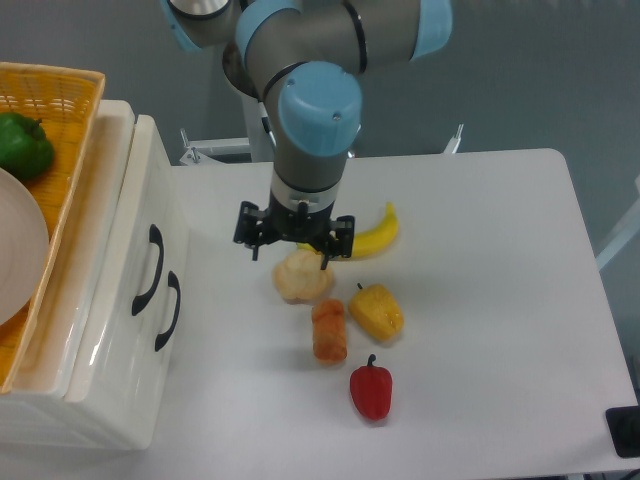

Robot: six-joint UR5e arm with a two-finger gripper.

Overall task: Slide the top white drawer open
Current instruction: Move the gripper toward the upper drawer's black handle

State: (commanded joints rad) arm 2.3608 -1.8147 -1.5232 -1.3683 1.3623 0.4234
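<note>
No brand name or readable writing can be made out; only a small round red-and-white sticker (272, 107) is seen on the robot's white column, its marks too small to read. The top white drawer (128, 262) is found at the 9 o'clock side of the table (500, 300), as the upper front of a glossy white plastic cabinet (95, 330), and it is seen pushed in, flush with the front below it. A curved black handle (151, 270) is carried on it, with the lower drawer's matching handle (170, 310) just beside it toward 5 o'clock. A woven yellow basket (70, 90) is set on top of the cabinet, holding a green pepper (24, 145) and a pale plate (18, 245) (only partly in view). The gripper (291, 243) is held over the middle of the table, well apart from the drawer, its two fingers spread wide with nothing between them, above a pale bread roll (302, 277). A banana (372, 234) lies at 3 o'clock from the gripper, a yellow pepper (377, 312) and an orange pastry (329, 331) at 5 to 6 o'clock, and a red pepper (371, 390) nearest the table's front edge.
</note>
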